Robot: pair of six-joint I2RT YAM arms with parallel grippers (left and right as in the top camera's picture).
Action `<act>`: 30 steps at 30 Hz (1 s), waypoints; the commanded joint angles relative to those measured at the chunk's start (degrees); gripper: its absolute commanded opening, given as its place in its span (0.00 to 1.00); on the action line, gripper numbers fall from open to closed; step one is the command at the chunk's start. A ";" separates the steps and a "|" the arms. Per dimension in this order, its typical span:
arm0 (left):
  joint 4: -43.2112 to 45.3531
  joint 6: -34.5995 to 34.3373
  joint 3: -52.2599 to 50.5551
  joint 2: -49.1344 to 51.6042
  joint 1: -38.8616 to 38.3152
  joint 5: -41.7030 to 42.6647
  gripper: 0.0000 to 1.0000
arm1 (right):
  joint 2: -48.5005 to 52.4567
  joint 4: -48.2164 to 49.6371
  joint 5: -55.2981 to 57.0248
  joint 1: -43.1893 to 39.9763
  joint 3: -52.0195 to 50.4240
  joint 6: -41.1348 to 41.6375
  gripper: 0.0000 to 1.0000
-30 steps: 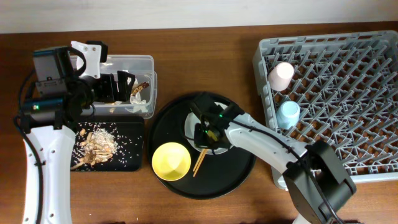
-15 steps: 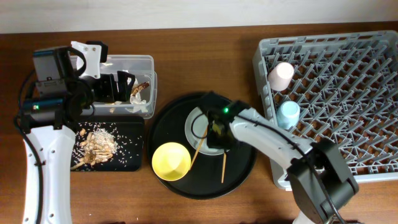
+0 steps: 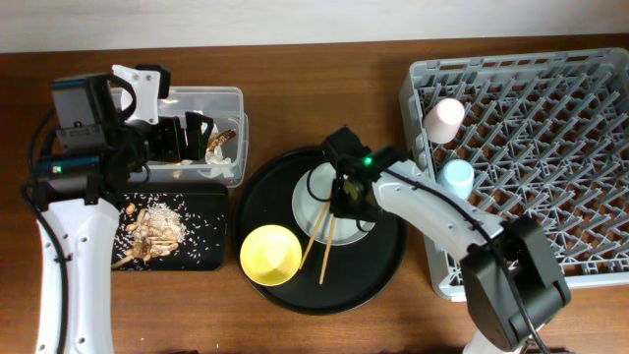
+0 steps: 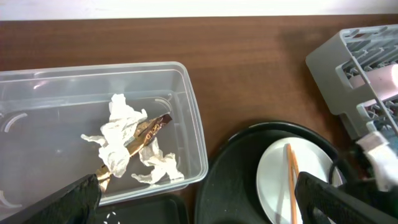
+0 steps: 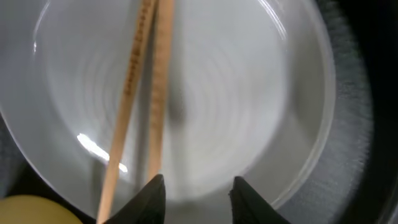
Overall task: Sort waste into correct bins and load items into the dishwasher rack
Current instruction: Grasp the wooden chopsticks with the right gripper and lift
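Note:
Two wooden chopsticks (image 3: 321, 239) lie side by side across the pale plate (image 3: 305, 202), their lower ends on the round black tray. My right gripper (image 3: 346, 200) hovers over the plate, open and empty. In the right wrist view (image 5: 199, 199) the chopsticks (image 5: 146, 81) lie just left of its fingers on the plate (image 5: 261, 93). My left gripper (image 3: 187, 138) is open and empty over the clear box (image 3: 234, 98), which holds the white napkin (image 4: 124, 134) and brown wrapper (image 4: 148, 130). The yellow bowl (image 3: 270, 254) sits on the round tray. The pink cup (image 3: 444, 118) and blue cup (image 3: 456, 180) stand in the grey rack (image 3: 560, 128).
The shallow black tray (image 3: 201, 241) in front of the clear box holds beige food scraps (image 3: 152, 226). The large round black tray (image 3: 378, 265) lies between the bins and the rack. The rack's left wall stands close to my right arm.
My right gripper has moved back and right over the plate. The chopsticks have shifted and now lie together across the plate's front rim. The left arm has not moved.

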 commanded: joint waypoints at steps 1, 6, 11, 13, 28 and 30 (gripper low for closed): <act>0.07 0.68 0.83 -0.33 0.26 -0.20 0.99 | 0.52 2.51 -2.14 0.04 -2.75 2.54 0.32; 0.07 0.68 0.83 -0.33 0.26 -0.17 0.99 | 0.55 3.45 -2.47 0.04 -3.10 3.98 0.30; 0.07 0.68 0.83 -0.33 0.26 -0.20 0.99 | 0.55 5.42 -2.67 1.16 -3.93 6.25 0.30; 0.07 0.68 0.83 -0.33 0.26 -0.20 0.99 | 0.59 5.73 -2.45 2.01 -4.15 7.15 0.30; 0.07 0.68 0.83 -0.33 0.26 -0.17 0.99 | 0.59 8.22 0.85 4.83 -5.97 10.34 0.30; 0.07 0.68 0.83 -0.33 0.26 -0.20 0.99 | 0.72 8.22 1.11 4.83 -6.01 10.36 0.30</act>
